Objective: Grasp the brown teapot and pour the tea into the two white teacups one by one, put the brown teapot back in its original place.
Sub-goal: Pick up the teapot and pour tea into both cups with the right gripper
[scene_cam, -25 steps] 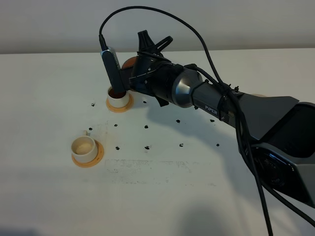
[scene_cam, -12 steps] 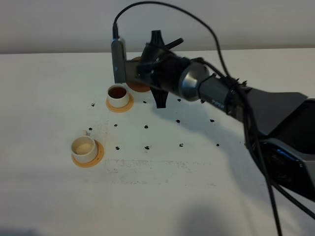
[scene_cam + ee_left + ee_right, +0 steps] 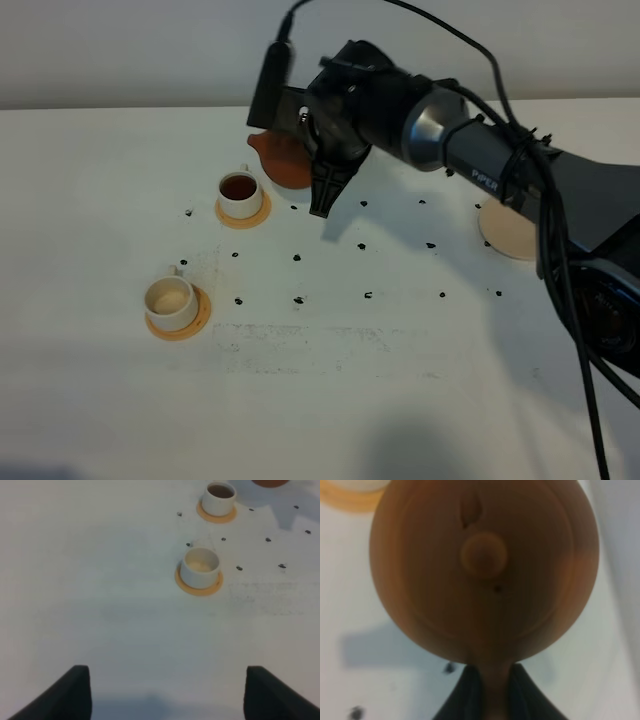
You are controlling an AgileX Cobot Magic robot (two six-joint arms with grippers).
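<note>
Nearest us, the left end effector (image 3: 167, 672) hung with its black fingers spread wide, holding nothing. The nearer small cream-white cylindrical teacup (image 3: 171, 299), on its round orange saucer (image 3: 203, 310), looked pale inside and probably unfilled, though we could not be sure. Off to the right lay the pale beige round flat coaster (image 3: 505, 235), bare. The farther cream-white teacup (image 3: 240, 192) held dark tea. Just beyond it hung the small round reddish-brown clay teapot (image 3: 284, 160), apparently clear of the white desk (image 3: 330, 400), its loop handle pinched in the right end effector (image 3: 489, 682). We judged one pour done. Next, the pot needed carrying to the nearer cup and tipping spout-first. In the exterior high view the wrist hid the grip, and we could not see how full the pot was.
</note>
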